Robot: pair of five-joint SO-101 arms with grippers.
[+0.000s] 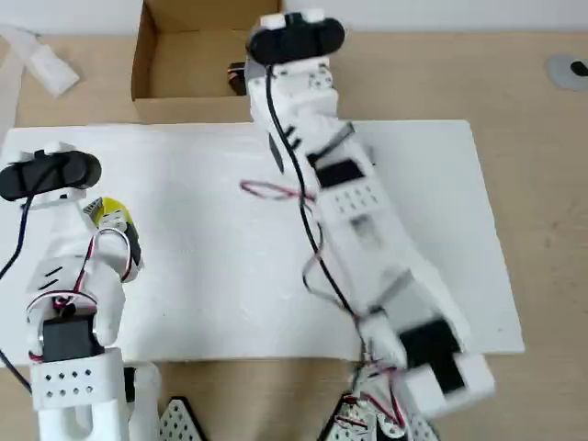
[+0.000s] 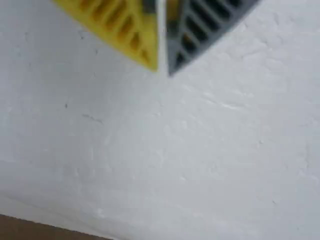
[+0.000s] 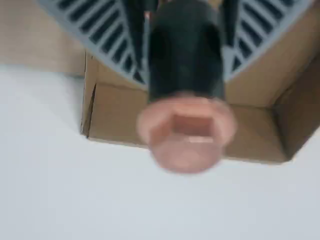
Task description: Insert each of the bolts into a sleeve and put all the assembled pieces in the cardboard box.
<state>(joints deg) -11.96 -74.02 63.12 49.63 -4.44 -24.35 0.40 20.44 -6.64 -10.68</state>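
Left arm is sitting at the near left of the surface [image 1: 542,184], over the left edge of a white board [image 1: 211,266] that is covering most of the middle. Left claw [image 1: 118,220] is hanging just above the board near that edge. In the left wrist view the claw [image 2: 162,65] is showing its yellow finger [image 2: 125,30] and grey finger [image 2: 200,25] pressed together at the tips, nothing between them, with bare board underneath.

Right arm is stretching from the near right edge across the board to its far edge. Right claw [image 1: 237,78] is sitting at the near right corner of the box [image 1: 142,64], which is standing on the surface touching the board's far edge. In the right wrist view the claw [image 3: 185,75] is clamping a black sleeve [image 3: 185,55] between its grey fingers [image 3: 100,25]. A pink bolt [image 3: 186,132] is sitting in the sleeve, and its flanged head is sticking out of the sleeve end. The assembled piece is hanging in front of the box wall [image 3: 115,117]. I cannot tell if it is over the inside of the box or over the wall.

A white scrap [image 1: 46,60] is lying at the far left corner of the surface. A grey disc [image 1: 565,69] is lying at the far right edge.
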